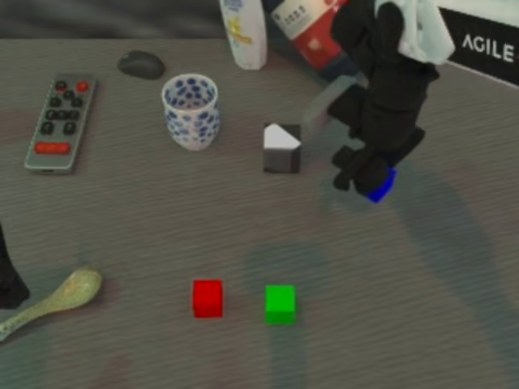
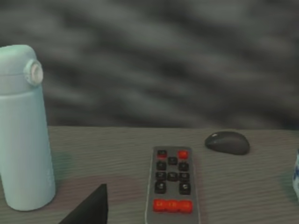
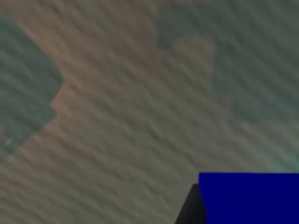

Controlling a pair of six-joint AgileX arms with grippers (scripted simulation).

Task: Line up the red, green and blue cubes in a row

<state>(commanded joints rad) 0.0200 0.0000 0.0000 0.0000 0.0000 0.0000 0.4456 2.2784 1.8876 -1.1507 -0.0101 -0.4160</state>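
Observation:
The red cube (image 1: 208,297) and the green cube (image 1: 280,303) sit side by side near the table's front, a small gap between them. Farther back and to the right, my right gripper (image 1: 369,180) is shut on the blue cube (image 1: 381,186), whose lower corner pokes out under the black fingers. In the right wrist view the blue cube (image 3: 247,198) fills the corner beside one dark finger (image 3: 190,210), with its shadow on the table below. My left arm (image 1: 8,279) is parked at the left edge; one finger (image 2: 91,210) shows, well off to the side, with nothing held.
A grey, black and white block (image 1: 281,148) stands just left of the right gripper. Behind are a spotted cup (image 1: 190,111), a remote (image 1: 61,123), a mouse (image 1: 140,64), a white bottle (image 1: 243,32) and a red-and-white container (image 1: 312,32). A spoon (image 1: 57,301) lies front left.

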